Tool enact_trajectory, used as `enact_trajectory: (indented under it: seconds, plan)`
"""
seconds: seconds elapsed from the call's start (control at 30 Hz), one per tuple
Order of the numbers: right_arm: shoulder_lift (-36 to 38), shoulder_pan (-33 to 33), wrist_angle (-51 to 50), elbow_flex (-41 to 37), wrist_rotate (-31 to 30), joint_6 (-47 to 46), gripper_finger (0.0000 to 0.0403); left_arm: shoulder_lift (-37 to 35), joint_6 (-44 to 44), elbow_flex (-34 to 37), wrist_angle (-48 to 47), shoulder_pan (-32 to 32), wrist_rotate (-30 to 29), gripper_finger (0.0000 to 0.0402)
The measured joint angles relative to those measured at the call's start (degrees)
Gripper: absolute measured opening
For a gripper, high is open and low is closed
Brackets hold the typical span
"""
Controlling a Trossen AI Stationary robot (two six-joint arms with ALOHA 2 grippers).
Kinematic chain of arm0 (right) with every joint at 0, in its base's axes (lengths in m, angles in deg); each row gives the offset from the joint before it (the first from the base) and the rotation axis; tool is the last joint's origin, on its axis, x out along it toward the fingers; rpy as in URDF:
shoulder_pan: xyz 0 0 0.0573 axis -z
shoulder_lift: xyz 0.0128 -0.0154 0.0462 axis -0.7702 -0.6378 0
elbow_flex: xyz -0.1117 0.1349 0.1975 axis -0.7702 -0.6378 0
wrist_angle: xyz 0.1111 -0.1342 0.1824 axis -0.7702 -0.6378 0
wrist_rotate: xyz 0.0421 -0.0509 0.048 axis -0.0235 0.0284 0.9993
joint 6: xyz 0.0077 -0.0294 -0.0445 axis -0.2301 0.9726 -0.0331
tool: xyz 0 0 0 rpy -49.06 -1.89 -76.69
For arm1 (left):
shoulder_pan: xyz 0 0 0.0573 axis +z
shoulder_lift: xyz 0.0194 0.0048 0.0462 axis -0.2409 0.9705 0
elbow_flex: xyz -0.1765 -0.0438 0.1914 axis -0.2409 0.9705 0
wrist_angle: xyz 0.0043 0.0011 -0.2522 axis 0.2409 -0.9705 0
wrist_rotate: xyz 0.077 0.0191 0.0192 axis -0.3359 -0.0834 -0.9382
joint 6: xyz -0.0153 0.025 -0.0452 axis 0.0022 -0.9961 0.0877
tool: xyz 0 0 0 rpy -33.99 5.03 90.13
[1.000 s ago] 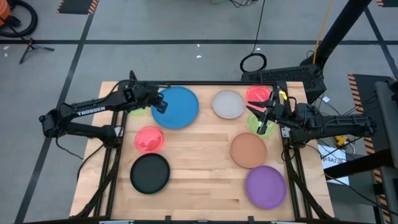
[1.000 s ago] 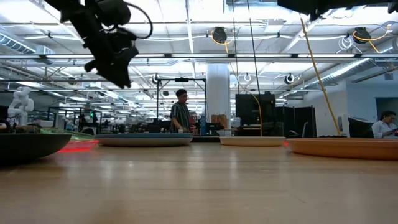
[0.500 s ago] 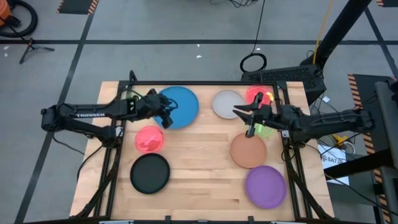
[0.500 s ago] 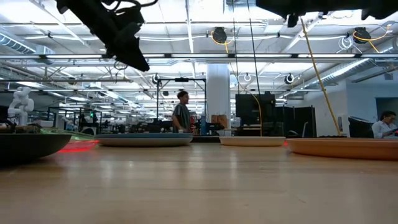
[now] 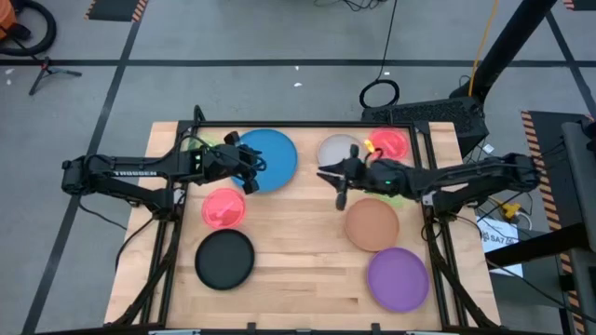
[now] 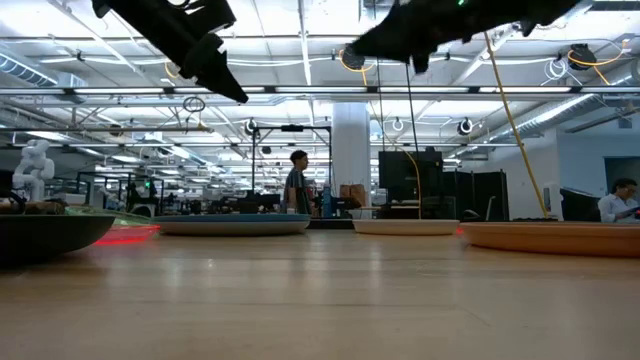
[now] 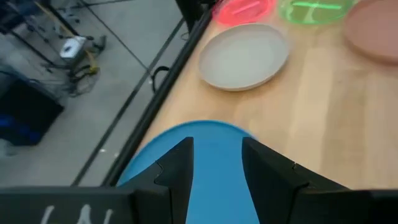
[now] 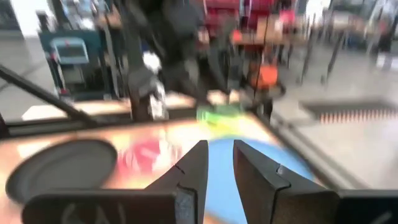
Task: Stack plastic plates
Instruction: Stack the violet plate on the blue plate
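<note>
Both grippers hang empty with fingers narrowly parted, the left gripper over the blue plate, the right gripper beside the beige plate, each too high to nudge its plate off the table.

Both arms black, slim jointed links, matte finish.
Left arm: white "TROSSEN" lettering along forearm link; black cable looping beside wrist.
Right arm: same black build; small green light near wrist; thin cables along links.
Left gripper: two dark flat angular fingers, stepped edges; white marking on black wrist body.
Right gripper: two dark tapered fingers on black block.
</note>
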Motion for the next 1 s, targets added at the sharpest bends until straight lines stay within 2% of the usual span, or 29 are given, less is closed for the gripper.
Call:
enact_trajectory:
  seconds: [0.23,0.43,0.63,0.87,1.0]
  plan:
    - [-5.9,3.8,-21.7,4.6,0.0,-13.6,0.0068,-0.9,-0.8,0.0,-2.0,0.0,-5.0,0.0143]
    - [-7.2,5.9,-37.3,5.1,0.2,-22.3,0.0068,-2.1,-0.6,0.0,-7.3,0.1,-9.4,0.0143]
    - [-7.2,6.5,-39.1,5.2,0.2,-23.7,0.0068,-2.5,0.9,0.0,-11.4,2.0,-19.2,0.0143]
    - [-7.2,6.5,-39.1,5.2,0.2,-23.6,0.0068,-2.5,2.7,0.0,-13.7,3.3,-21.4,0.0143]
    - [-7.2,7.6,-35.9,5.2,-6.5,-27.8,0.0068,-2.5,1.9,0.0,-14.0,3.3,-25.0,0.0143]
